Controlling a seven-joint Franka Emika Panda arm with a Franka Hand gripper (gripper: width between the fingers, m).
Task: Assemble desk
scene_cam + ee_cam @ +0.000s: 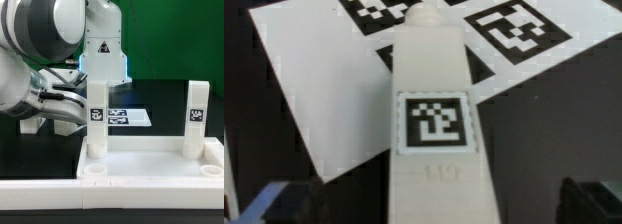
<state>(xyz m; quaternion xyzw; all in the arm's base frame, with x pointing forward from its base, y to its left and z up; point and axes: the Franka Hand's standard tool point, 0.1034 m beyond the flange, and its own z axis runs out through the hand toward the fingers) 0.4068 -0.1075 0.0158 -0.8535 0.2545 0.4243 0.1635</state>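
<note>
The white tabletop [150,160] lies with its raised rim up. Two white legs stand upright at its far corners: the left leg [97,120] and the right leg [195,115], each with a black-and-white tag. Two round sockets [95,172] at the near corners are empty. My gripper [78,108] reaches in from the exterior view's left, level with the left leg. In the wrist view another leg [438,120] lies between the fingers [269,205], with dark gaps on both sides. The gripper [434,208] is open and holds nothing.
The marker board [135,117] lies flat on the black table behind the legs, and shows behind the leg [331,90] in the wrist view. A long white bar [40,195] runs along the front. The robot's base [100,45] stands at the back.
</note>
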